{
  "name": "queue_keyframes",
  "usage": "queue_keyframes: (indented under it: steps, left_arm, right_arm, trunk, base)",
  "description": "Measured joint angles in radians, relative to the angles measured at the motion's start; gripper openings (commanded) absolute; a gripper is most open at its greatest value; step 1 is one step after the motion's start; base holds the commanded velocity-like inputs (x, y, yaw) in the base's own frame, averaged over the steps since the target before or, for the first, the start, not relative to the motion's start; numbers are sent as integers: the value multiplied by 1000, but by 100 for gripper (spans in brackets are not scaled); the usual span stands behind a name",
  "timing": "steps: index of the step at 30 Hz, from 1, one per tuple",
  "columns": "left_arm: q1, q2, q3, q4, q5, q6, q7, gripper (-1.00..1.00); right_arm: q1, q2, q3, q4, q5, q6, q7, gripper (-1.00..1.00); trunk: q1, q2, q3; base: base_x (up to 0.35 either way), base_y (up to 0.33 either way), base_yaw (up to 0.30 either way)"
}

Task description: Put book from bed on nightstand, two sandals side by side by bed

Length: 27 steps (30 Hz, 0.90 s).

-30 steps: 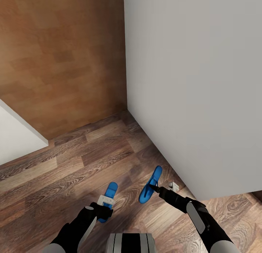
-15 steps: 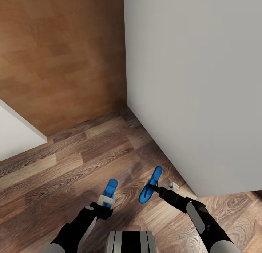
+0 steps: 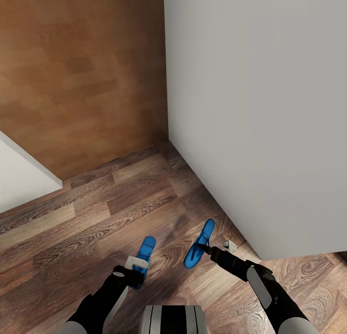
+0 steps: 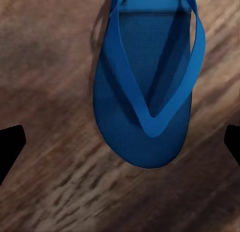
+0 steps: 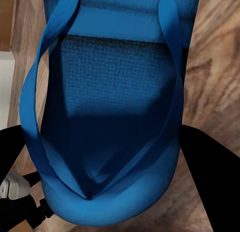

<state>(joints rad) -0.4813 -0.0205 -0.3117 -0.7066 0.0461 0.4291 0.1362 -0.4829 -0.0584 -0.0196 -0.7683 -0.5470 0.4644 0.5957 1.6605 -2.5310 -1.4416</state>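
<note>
With 1 sandal (image 3: 199,244) clamped in the right gripper (image 3: 208,250) by a white wall and the other sandal (image 3: 144,251) on the floor (image 3: 96,218) between the left gripper's (image 3: 136,265) parted fingers, misalignment could be caused by a tilted release.

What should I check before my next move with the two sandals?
1. Right gripper holding its sandal: ok. In the right wrist view the fingers flank the sandal, which hangs tilted off the floor.
2. Left gripper has hold of the left sandal: not ok. Its fingers stand wide open, apart from the sandal.
3. Left sandal lying flat on the floor: ok, straps up.
4. Sandals side by side: not ok; one lies down, one is held up.
5. Bed near the drop spot: cannot tell; ahead stand a white wall and a brown door.
</note>
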Motion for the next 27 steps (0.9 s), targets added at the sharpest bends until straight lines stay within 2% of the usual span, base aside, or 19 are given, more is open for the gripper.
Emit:
queue_keyframes:
  steps: [15,19,27]
  left_arm:
    - [0,-2,-2,5,1,-1,-5,100]
    - [0,-19,-2,7,1,-1,-7,100]
    - [0,-23,-2,7,1,-4,-7,100]
  right_arm:
    - [0,1,1,1,1,-1,-3,-100]
    - [0,3,2,1,2,-2,-5,-100]
    - [0,3,5,2,2,-3,-6,-100]
  trunk:
    - [0,0,0]
    - [0,0,0]
    - [0,0,0]
  base:
    - [0,0,0]
    - [102,-13,0]
    - [74,-17,0]
